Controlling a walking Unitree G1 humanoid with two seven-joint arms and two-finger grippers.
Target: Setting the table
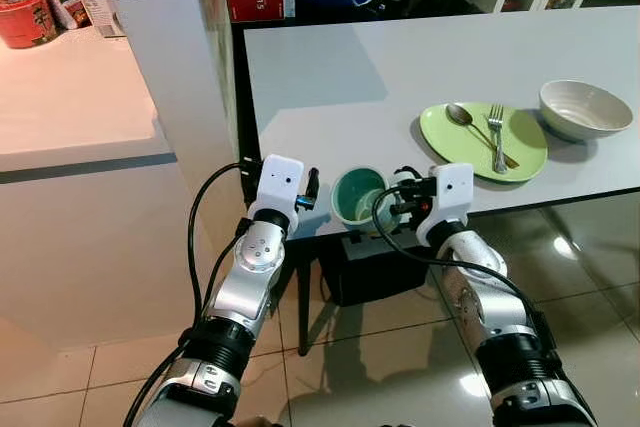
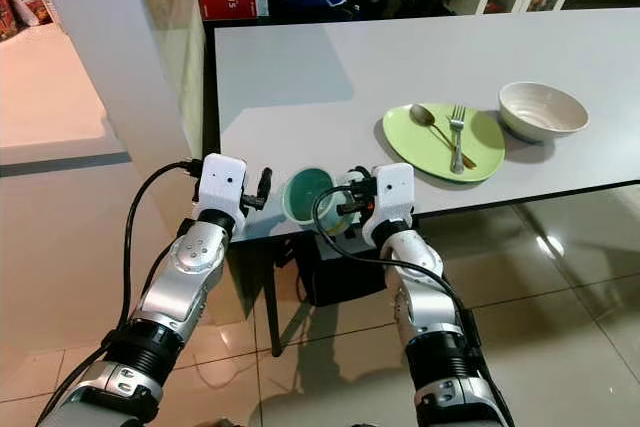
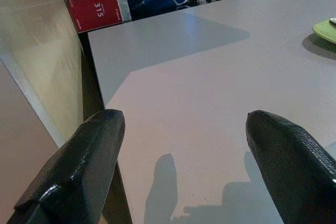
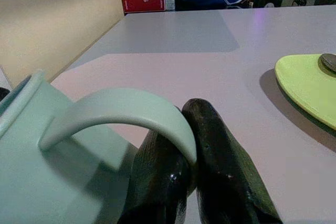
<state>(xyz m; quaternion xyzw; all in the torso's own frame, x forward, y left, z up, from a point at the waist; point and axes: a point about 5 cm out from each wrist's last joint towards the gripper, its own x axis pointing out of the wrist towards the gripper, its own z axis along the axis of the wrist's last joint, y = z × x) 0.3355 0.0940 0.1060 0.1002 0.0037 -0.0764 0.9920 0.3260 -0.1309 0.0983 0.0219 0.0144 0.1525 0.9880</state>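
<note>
At the near edge of the grey table, the right gripper pinches a pale green mug by its handle for placing, while the left gripper waits alongside, fingers spread.

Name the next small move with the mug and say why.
Probably carry the green mug forward over the table and set it beside the green plate. The right end effector grips its handle at the table's near edge.
</note>
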